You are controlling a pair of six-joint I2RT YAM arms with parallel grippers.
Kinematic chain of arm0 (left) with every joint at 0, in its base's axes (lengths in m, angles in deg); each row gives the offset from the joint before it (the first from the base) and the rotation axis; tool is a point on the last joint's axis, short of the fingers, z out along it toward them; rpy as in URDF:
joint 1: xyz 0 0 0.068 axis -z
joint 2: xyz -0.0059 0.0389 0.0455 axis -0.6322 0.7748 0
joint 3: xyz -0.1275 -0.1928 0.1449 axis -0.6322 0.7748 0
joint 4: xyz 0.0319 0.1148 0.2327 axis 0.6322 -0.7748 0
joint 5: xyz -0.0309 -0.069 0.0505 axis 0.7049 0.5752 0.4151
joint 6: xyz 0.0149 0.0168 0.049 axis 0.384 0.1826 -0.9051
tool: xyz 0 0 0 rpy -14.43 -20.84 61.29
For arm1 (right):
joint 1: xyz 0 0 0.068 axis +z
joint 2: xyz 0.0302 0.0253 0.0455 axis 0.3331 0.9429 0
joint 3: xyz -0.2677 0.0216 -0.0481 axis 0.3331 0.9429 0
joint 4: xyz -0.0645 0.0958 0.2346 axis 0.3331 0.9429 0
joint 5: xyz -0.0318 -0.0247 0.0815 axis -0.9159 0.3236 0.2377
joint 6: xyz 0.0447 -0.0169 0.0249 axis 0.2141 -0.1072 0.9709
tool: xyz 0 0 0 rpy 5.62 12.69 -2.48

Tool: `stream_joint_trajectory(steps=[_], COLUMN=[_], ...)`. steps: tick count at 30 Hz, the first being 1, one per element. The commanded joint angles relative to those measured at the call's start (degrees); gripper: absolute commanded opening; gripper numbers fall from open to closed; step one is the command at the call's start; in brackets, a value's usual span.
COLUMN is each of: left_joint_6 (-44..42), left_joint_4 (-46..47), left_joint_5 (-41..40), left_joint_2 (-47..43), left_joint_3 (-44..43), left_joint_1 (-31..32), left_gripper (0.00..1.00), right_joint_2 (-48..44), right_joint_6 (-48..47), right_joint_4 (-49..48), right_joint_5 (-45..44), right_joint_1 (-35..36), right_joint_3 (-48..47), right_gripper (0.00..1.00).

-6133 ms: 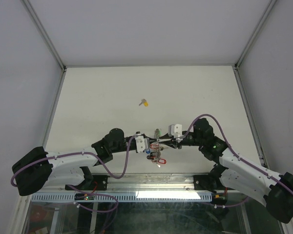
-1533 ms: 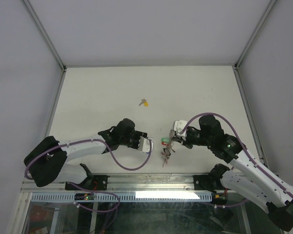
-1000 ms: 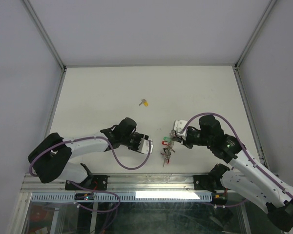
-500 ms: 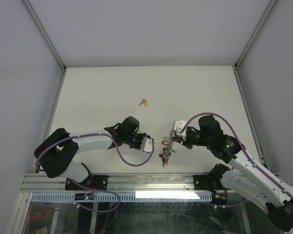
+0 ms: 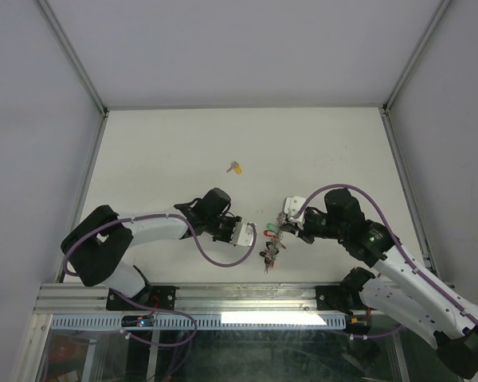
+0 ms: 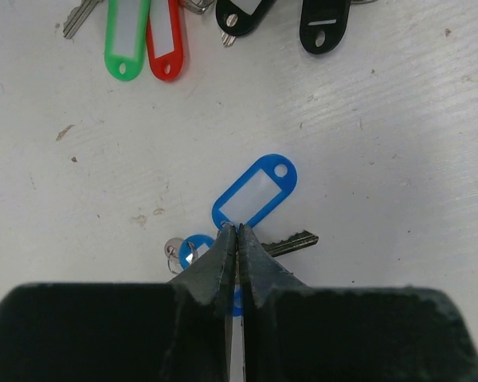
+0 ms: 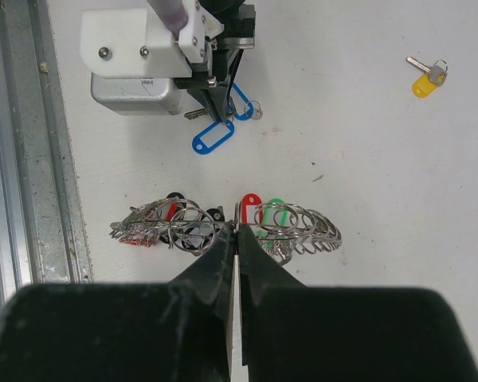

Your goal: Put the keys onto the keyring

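A key with a blue tag lies on the white table, its blade pointing right. My left gripper is shut on the small ring at the tag's lower end. In the right wrist view that same blue tag shows under the left gripper. The keyring, a silver ring fringed with small rings, keys and red, green and black tags, hangs edge-on just above the table with my right gripper shut on its wire. From above, the keyring sits between the left gripper and the right gripper. A yellow-tagged key lies alone farther back.
The keyring's green tag, red tag and black tags hang along the top of the left wrist view. A metal frame rail runs along the table's near edge. Grey walls enclose the white table.
The left arm has come down to the table, and its jaws have shut on the blue-tagged key. The right gripper and the keyring have moved a little to the right.
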Motion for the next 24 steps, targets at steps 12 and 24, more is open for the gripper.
stream_joint_trajectory(steps=[12, 24], left_joint_6=[8.2, 13.7], left_joint_4=[8.0, 6.6], left_joint_5=[6.5, 17.1], left_joint_2=[-10.2, -10.8], left_joint_3=[1.1, 0.7], left_joint_1=[-3.4, -4.8], left_gripper=[0.0, 0.0], right_joint_2=[-2.1, -1.5], right_joint_6=[0.7, 0.0], right_joint_4=[-4.6, -4.8], right_joint_5=[0.3, -0.5], right_joint_1=[-0.2, -0.2], right_joint_3=[-0.6, -0.6], right_gripper=[0.0, 0.0])
